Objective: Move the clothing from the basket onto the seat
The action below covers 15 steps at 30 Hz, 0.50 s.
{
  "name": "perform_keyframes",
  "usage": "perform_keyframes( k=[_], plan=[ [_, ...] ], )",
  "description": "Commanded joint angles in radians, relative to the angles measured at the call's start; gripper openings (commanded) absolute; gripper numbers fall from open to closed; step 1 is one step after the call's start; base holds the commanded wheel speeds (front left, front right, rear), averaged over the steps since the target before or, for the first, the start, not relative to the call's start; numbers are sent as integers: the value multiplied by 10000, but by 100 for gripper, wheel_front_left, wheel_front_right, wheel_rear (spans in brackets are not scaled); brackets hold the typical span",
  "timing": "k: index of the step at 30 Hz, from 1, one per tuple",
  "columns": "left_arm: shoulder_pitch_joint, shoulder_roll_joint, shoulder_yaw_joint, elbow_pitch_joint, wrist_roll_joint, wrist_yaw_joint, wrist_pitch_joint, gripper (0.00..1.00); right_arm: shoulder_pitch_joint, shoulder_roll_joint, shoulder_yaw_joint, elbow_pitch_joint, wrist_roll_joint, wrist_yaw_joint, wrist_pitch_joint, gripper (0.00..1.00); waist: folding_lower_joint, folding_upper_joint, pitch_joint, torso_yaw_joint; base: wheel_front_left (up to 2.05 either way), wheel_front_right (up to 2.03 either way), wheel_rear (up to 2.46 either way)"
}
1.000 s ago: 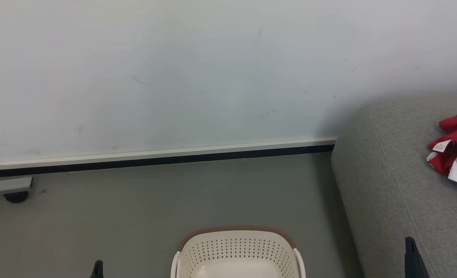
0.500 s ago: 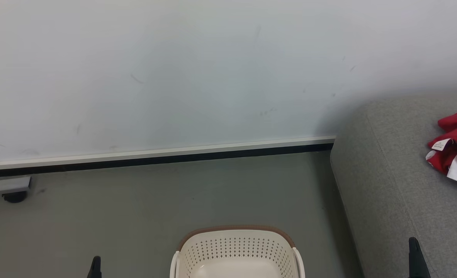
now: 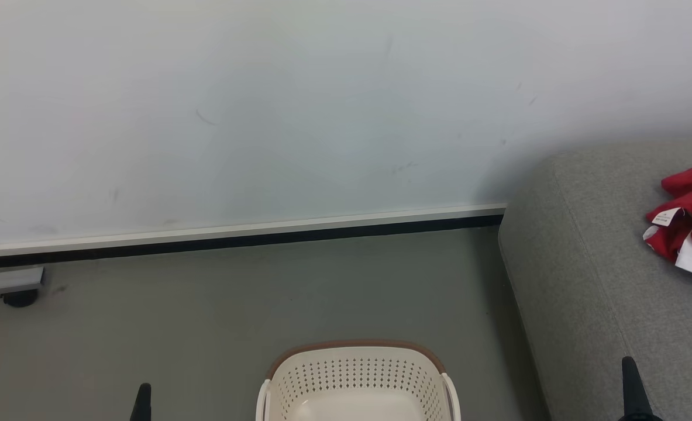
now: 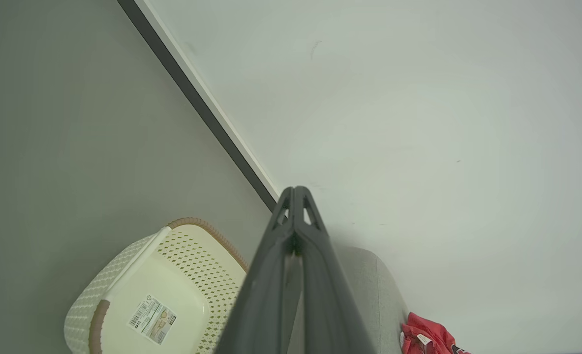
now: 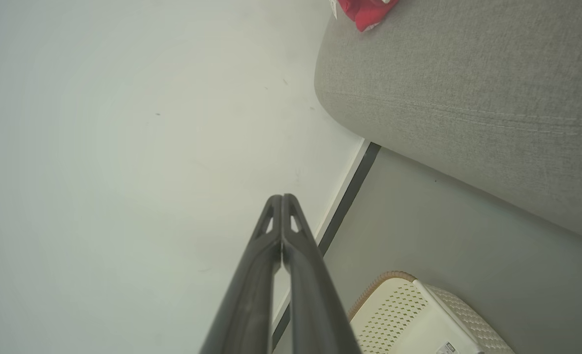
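Firstly, the pincers. Left gripper point(image 4: 295, 192): long dark fingers pressed together from base to tip, closed on itself, free in the air, touching neither floor nor basket. Right gripper point(image 5: 282, 199): likewise pressed together, tips meeting, hanging free.

Between the two grippers: the basket point(image 3: 354, 347), standing on the grey floor point(image 3: 234, 304), brown rim uppermost, cream bottom bare but for a printed label point(image 4: 151, 319). Wider strip of floor on the left gripper's side, narrower strip on the right gripper's side.

Just right of the right gripper, and behind its fingertip in the head view: the seat point(image 3: 585, 280), rounded corner toward the wall point(image 3: 322, 117).

Ahead and to the right of the right gripper, well apart from it: the clothing point(image 3: 688, 231), red with white panels, lying crumpled on the seat top.

Ahead of the left gripper: open floor up to the dark baseboard point(image 3: 234, 242).

Far left of the left gripper: a dark caster point(image 3: 18, 298) at the wall's foot.
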Motion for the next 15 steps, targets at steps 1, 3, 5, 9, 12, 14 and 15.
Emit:
perform_keyframes(
  k=[1,3,5,9,12,14,15],
  plan=[
    [-236,58,74,-32,-251,-60,76,0,-175,5,-65,-102,263,3,46,0,0,-1,4,-4,0,0,0],
    [-240,58,90,-20,-460,-84,137,0,-191,21,-93,-103,463,3,86,0,0,-1,10,-10,0,0,0],
    [-249,59,106,-5,-668,-105,199,0,-209,39,-121,-103,643,3,127,0,0,-1,16,-16,0,0,0],
    [-300,61,132,19,-1038,-121,313,0,-232,74,-177,-103,1034,3,205,0,0,-1,28,-29,0,0,0],
    [-331,62,152,37,-1322,-155,395,0,-238,100,-217,-103,1290,3,268,0,0,-1,37,-38,0,0,0],
    [-342,62,160,43,-1393,-165,433,0,-235,109,-232,-102,1381,3,283,0,0,-1,40,-41,0,0,0],
    [-353,63,168,48,-1488,-176,464,0,-230,116,-245,-102,1473,3,306,0,0,-1,43,-44,0,0,0]
  ],
)
